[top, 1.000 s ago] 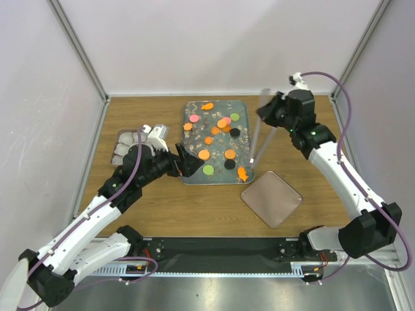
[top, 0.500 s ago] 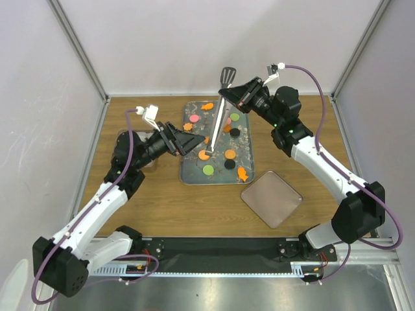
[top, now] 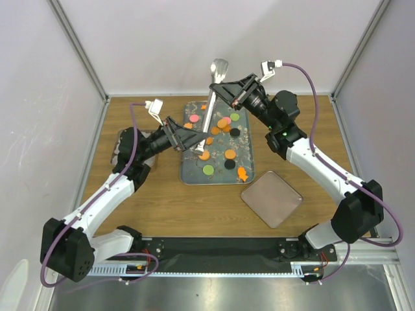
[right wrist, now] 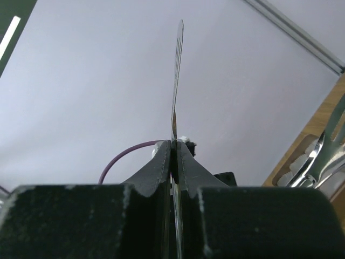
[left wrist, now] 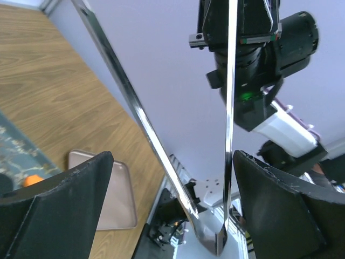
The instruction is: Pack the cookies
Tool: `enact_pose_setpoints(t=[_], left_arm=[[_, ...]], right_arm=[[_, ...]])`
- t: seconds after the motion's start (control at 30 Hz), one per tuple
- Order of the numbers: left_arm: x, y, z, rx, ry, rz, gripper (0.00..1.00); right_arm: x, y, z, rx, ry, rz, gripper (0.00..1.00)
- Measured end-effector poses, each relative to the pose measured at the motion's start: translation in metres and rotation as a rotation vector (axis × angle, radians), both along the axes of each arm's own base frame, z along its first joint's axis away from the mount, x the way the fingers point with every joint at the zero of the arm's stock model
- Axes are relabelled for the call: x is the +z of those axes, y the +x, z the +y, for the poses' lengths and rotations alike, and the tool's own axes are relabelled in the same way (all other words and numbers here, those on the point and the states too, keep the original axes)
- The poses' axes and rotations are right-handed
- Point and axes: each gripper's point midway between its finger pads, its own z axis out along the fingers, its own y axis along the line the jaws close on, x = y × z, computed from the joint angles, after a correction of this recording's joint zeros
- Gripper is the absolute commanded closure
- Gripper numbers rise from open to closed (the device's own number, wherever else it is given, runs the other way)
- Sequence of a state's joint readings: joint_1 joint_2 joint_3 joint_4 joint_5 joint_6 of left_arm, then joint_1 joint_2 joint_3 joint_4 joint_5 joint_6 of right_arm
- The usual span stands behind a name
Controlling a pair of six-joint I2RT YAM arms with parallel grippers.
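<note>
From above, the cookies (top: 229,154) lie scattered on the patterned tray (top: 192,170), which sits mid-desk (top: 149,194) toward the far edge. The left arm's pincer and the tool over it cover part of the tray's left side. A pale container (top: 118,144) near the desk's left edge is mostly hidden under the left arm. A square brown pan (top: 272,197) lies just off the tray's near right corner. The right pincer (top: 216,95) is pressed together on the metal tongs (top: 209,111), raised over the tray's far edge. The left pincer (top: 200,140) is spread wide about their lower end, and we cannot tell from here whether it touches them.

From the left wrist, we see the two strips of the tongs meet low down between the spread fingers (left wrist: 59,205). Whether one strip brushes the right-hand finger we cannot tell. One black cookie is cut off at the picture's left edge.

From the right wrist, the fingers (right wrist: 156,167) pinch one strip, seen edge-on. A slotted metal piece (right wrist: 323,156) is cut off at the right edge, and we cannot make out what it belongs to.
</note>
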State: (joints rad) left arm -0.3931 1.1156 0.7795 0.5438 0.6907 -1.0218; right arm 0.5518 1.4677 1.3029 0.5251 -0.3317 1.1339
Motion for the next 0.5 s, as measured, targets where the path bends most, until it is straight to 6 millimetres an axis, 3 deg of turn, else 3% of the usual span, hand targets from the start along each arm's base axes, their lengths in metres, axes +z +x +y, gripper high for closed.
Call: enact_pose_setpoints(t=[0.2, 0.5], left_arm=[[0.011, -0.005, -0.003, -0.056, -0.077, 0.013, 0.00], [0.021, -0.011, -0.004, -0.090, -0.122, 0.024, 0.05]], right_arm=[[0.009, -0.015, 0.017, 0.047, 0.032, -0.053, 1.00], [-0.006, -0.030, 0.040, 0.095, 0.007, -0.079, 1.00]])
